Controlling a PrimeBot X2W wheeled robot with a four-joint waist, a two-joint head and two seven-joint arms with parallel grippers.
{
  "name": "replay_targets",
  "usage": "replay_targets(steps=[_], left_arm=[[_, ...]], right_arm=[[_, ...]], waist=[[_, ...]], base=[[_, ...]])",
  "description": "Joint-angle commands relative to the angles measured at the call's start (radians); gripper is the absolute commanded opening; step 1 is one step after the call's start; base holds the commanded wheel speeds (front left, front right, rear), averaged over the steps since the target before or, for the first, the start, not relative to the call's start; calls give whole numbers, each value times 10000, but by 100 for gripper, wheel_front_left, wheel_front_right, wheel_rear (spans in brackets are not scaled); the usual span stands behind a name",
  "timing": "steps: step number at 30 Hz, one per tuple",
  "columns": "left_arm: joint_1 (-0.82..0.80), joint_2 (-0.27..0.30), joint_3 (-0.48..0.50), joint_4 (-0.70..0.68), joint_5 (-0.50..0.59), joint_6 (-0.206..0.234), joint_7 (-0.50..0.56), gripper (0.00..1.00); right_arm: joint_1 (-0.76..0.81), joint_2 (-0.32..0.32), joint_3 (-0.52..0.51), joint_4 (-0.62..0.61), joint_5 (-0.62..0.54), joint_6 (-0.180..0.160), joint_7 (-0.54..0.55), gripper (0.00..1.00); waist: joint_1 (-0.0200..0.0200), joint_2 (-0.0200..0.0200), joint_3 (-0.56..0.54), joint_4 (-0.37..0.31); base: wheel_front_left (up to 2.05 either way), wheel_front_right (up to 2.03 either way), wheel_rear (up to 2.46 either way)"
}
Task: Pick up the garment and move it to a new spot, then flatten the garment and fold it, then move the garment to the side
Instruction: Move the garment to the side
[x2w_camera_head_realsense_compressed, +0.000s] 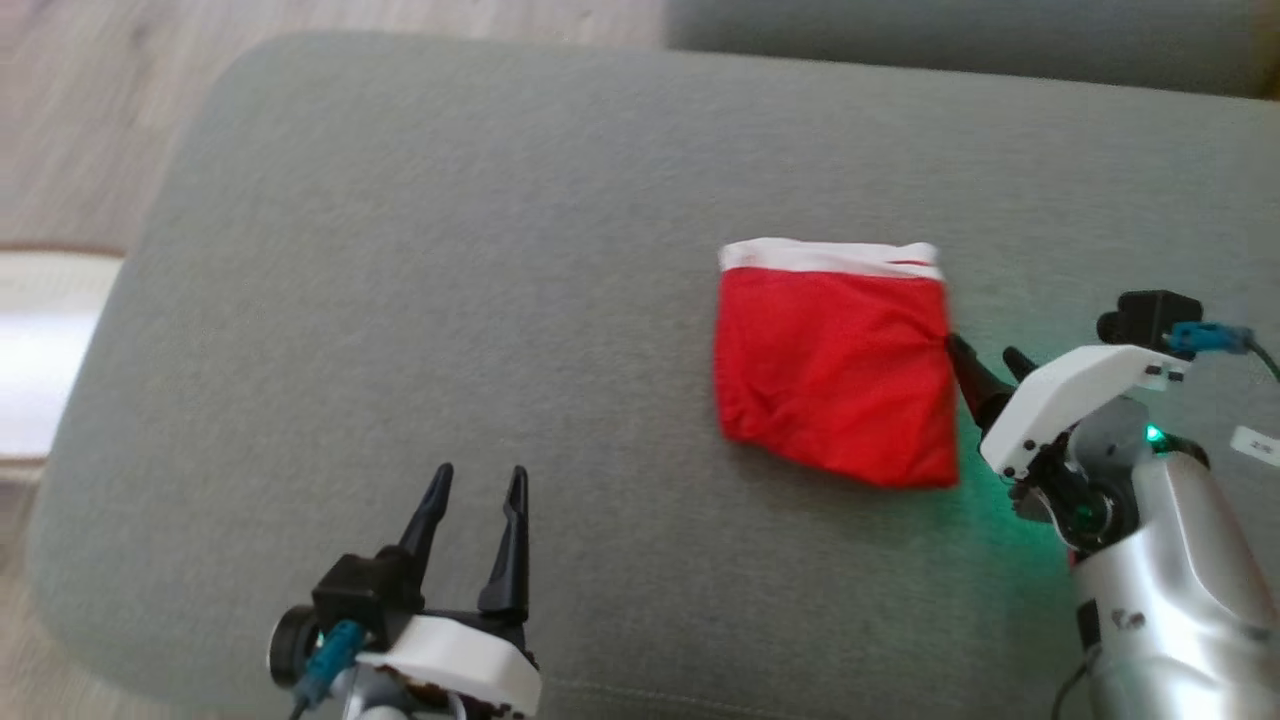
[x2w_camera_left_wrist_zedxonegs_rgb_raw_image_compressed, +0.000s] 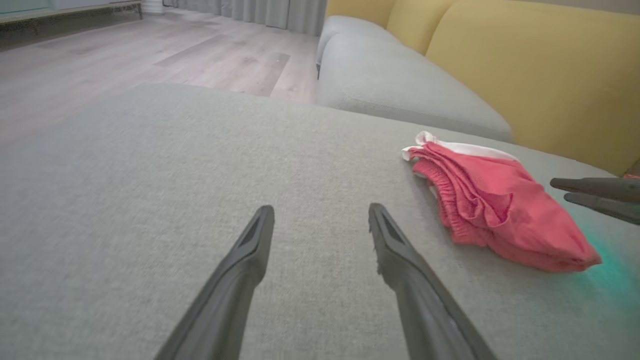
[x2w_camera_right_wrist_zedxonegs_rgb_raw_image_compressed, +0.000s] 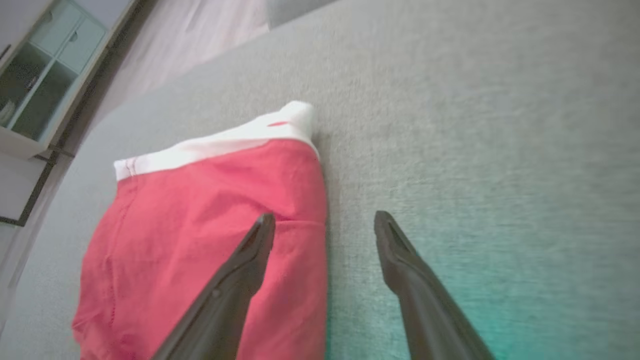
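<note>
The garment (x2w_camera_head_realsense_compressed: 835, 370) is red with a white waistband, folded into a rough square on the grey cushion (x2w_camera_head_realsense_compressed: 450, 250). My right gripper (x2w_camera_head_realsense_compressed: 985, 356) stands open at the garment's right edge, one finger over the red cloth and the other over bare cushion; in the right wrist view the gripper (x2w_camera_right_wrist_zedxonegs_rgb_raw_image_compressed: 324, 222) straddles that edge of the garment (x2w_camera_right_wrist_zedxonegs_rgb_raw_image_compressed: 200, 235). Nothing is gripped. My left gripper (x2w_camera_head_realsense_compressed: 483, 480) is open near the cushion's front, well left of the garment. In the left wrist view the left gripper (x2w_camera_left_wrist_zedxonegs_rgb_raw_image_compressed: 321, 214) points over bare cushion, with the garment (x2w_camera_left_wrist_zedxonegs_rgb_raw_image_compressed: 500, 205) at the right.
Wood floor (x2w_camera_head_realsense_compressed: 90, 110) lies beyond the cushion's left and far edges. A second grey seat (x2w_camera_left_wrist_zedxonegs_rgb_raw_image_compressed: 390, 85) and yellow backrests (x2w_camera_left_wrist_zedxonegs_rgb_raw_image_compressed: 540, 65) stand behind. A glass-fronted cabinet (x2w_camera_right_wrist_zedxonegs_rgb_raw_image_compressed: 45, 65) is off to one side.
</note>
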Motion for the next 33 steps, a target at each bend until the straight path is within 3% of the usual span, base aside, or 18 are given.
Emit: replay_targets(steps=[1,5,6,7,11,16,23,28,33], left_arm=[[-401,-42,203,-269,-54,78,-122,100],[-468,-43,89,-228,-138,179,-122,100],[-463,-43,80,-220,-149,198,-122,100],[-452,-43,93,-222,-163,231,-122,100],[-383,-43,215,-297,-196,317,-122,100],[-350,-43,390,-353,-119,286,-122,100],[-924,-43,355,-360,161,14,-122,100],[-1358,-43,266,-310,260,-101,-122,100],[-1760,-43,106,-215,271,-141,-122,100]], right_arm=[[-524,40,170,-55,50,67,43,100],[-797,81,433,886,369,67,274,100],[-820,88,524,1028,504,67,333,55],[-852,95,549,1110,658,67,309,0],[-1024,114,546,1096,1122,67,-143,0],[-1065,-41,999,755,1359,67,-351,0],[-1451,-1230,1291,-43,1334,67,-86,0],[-1942,-2122,1141,-246,1063,67,92,0],[-2983,-3446,1268,-202,291,67,461,0]], waist=[[-1,0,337,456],[-1,0,400,620],[-1,0,386,615],[-1,0,372,570],[-1,0,344,12],[-1,0,399,-1504],[-1,0,1054,-3395],[-1,0,1608,-3646],[-1,0,2381,-3275]], base=[[0,0,0],[0,0,0],[0,0,0],[0,0,0],[0,0,0],[0,0,0],[0,0,0],[0,0,0],[0,0,0]])
